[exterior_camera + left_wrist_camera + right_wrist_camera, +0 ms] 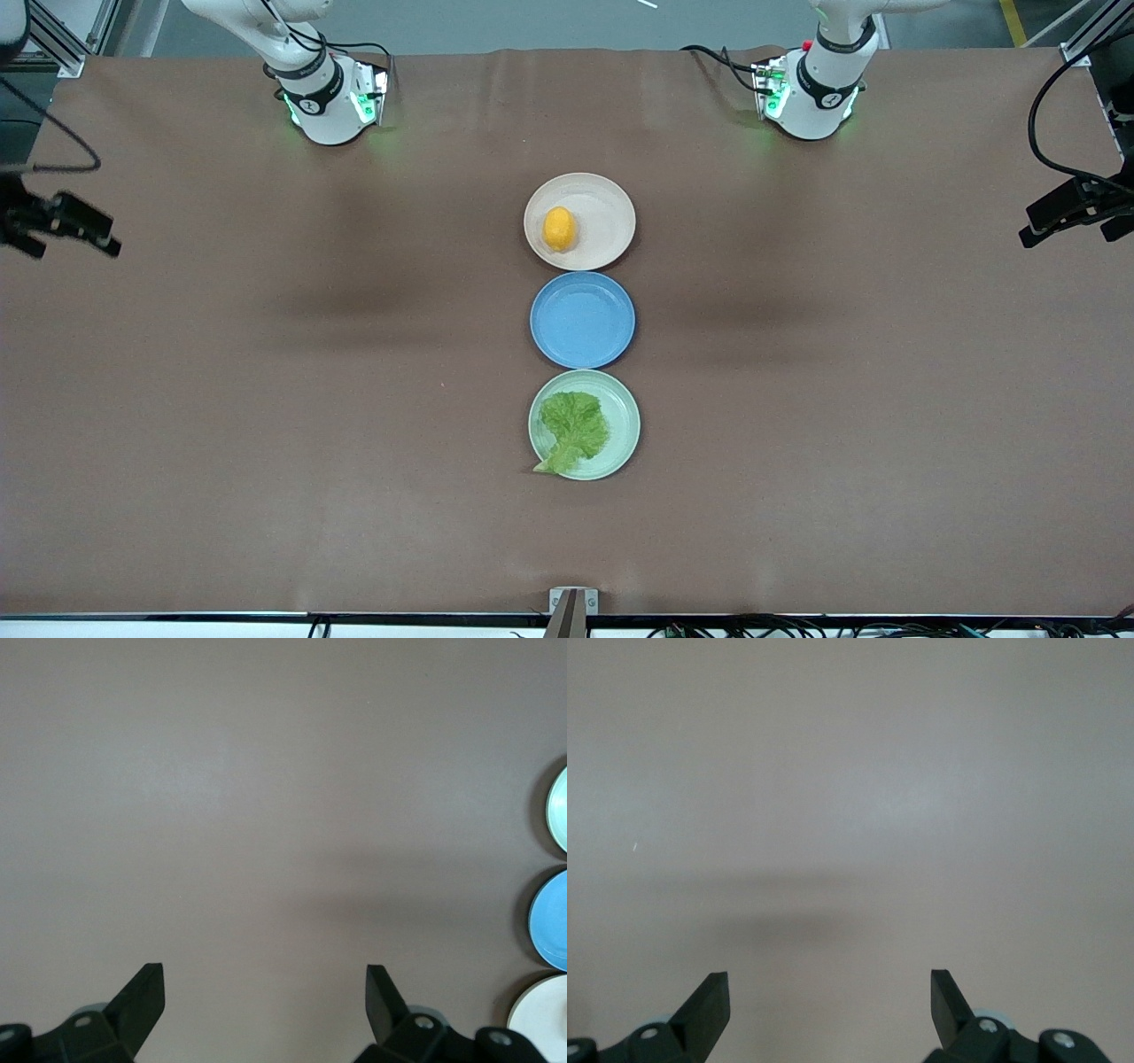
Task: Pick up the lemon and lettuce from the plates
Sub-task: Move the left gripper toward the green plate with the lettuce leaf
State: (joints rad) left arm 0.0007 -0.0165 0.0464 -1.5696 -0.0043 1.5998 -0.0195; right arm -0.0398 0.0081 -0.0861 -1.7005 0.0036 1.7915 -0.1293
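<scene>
The lemon (559, 228) lies on the beige-cream plate (607, 217), the plate nearest the robots' bases. The lettuce (574, 428) lies on the pale mint green plate (625, 425), nearest the front camera, with its paler stem end at the rim. My left gripper (266, 992) is open and empty, high over bare table toward the left arm's end; its view shows the edges of the mint plate (560, 811) and the cream plate (542, 1019). My right gripper (830, 997) is open and empty over bare table. Both grippers show in the front view.
An empty blue plate (582, 319) sits between the two plates, almost touching both; it also shows in the left wrist view (549, 920). My black grippers with cables hang at the right arm's end (58, 221) and at the left arm's end (1072, 208) of the brown table (266, 399).
</scene>
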